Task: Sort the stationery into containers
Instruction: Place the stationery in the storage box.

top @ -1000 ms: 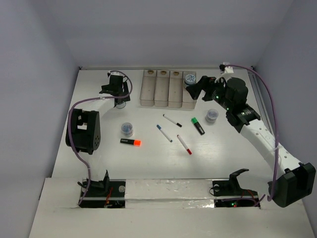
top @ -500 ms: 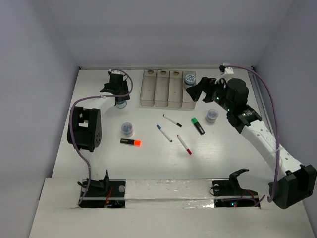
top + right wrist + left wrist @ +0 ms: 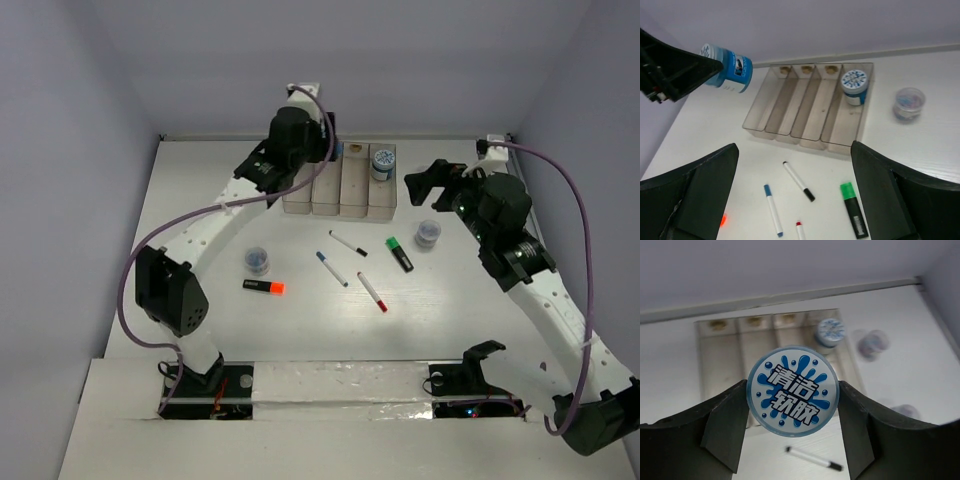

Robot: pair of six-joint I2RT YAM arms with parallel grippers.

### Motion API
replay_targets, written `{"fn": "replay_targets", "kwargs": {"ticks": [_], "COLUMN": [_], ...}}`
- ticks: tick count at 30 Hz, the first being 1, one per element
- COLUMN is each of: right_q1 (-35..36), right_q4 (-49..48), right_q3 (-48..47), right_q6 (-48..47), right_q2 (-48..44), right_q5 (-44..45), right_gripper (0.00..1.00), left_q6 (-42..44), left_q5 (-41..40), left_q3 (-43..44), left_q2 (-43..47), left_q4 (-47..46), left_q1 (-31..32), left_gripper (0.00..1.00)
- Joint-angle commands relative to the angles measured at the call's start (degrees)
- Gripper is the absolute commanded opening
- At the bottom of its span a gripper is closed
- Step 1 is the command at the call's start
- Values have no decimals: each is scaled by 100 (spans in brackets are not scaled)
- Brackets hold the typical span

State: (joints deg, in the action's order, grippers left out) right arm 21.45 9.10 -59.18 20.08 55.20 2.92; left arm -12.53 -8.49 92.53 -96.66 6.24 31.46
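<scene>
The held jar, a small round blue-white one with a splash label and Chinese characters on its end face, is clamped by its sides between the two fingers of the left gripper. It hangs in the air above the far end of the bin row, lying on its side; which bin it is over I cannot tell.

A second jar stands at the far end of the rightmost bin. The other three bins hold nothing but a round brownish mark at their far ends.

In the top view, taking the bins as centre:
- a clear tub sits on the table at 4 o'clock
- another clear tub at 8 o'clock
- the black-capped pen, blue-capped pen and red-capped pen lie apart from one another around 6 o'clock
- the green-tipped highlighter at 5 o'clock
- the orange-tipped highlighter at 7 o'clock

The right gripper is at 3 o'clock, just beside the rightmost bin, raised off the table, fingers spread wide and holding nothing.
</scene>
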Motion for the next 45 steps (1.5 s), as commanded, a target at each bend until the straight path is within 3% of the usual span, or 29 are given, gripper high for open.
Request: {"fn": "replay_targets", "kwargs": {"ticks": [1, 6, 13, 24, 30, 31, 38, 39, 40, 43, 45], "right_q1": [34, 34, 34, 34, 34, 34, 34, 34, 34, 34, 34], "right_q4": [240, 136, 302, 179, 118, 118, 92, 100, 100, 100, 66], "right_q3": [-208, -33, 55, 223, 240, 240, 205, 205, 205, 196, 196], "right_q6": [-197, -92, -171, -109, -100, -100, -100, -109, -109, -144, -214], "right_q2": [-272, -659, -809, -756, -677, -642, -651, -660, -660, -668, -695], "right_q5": [780, 1000, 1097, 1062, 939, 930, 886, 895, 886, 833, 711], "right_gripper": [100, 100, 100, 100, 100, 100, 100, 100, 100, 100, 100], "left_q6": [-82, -4, 67, 172, 251, 260, 383, 383, 383, 392, 375], "left_q5": [146, 146, 207, 155, 164, 164, -3, 5, 23, 32, 145], "left_q3": [502, 1485, 2628, 2647, 2752, 2770, 2928, 2937, 2955, 3034, 3078], "left_q2": [-430, -1310, -2557, -3192, -3359, -3403, -3561, -3570, -3579, -3544, -3351], "left_q4": [-298, -413, -246, -132, -114, -106, 53, 70, 70, 70, 44], "left_q1": [535, 1071, 1195, 1248, 1248, 1248, 1248, 1248, 1248, 1248, 1248], "left_gripper": [23, 24, 24, 26, 33, 39, 52, 56, 71, 99, 99]}}
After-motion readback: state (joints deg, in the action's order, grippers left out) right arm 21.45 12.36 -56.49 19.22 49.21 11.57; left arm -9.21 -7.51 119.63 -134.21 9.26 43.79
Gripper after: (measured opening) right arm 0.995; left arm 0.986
